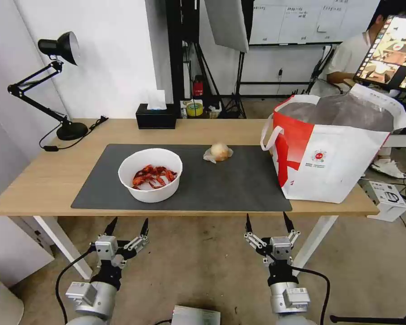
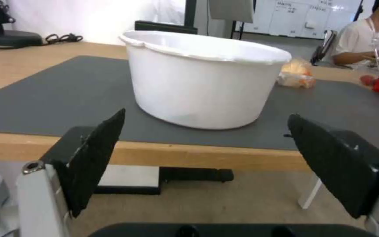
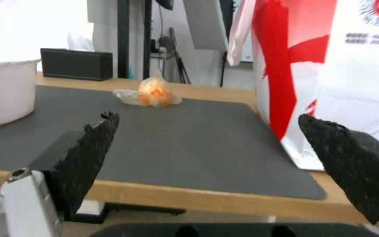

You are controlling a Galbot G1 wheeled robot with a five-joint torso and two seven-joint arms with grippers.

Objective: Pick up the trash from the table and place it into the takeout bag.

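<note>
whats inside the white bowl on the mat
Red crayfish shells lie heaped in the white bowl. Whatever sits beneath that heap is covered, and the bowl's wall blocks its contents from the left wrist view.

We see both arms low, in front of table point(image 1: 54, 180) near edge, slightly higher than its top. Left gripper point(image 1: 127, 226) fingers spread wide, tips pointing forward toward table edge, nothing held. Right gripper point(image 1: 268, 221) likewise spread, tips forward, empty, nearer table's right leg. Wrists level, cables trailing from both forearms.
</note>
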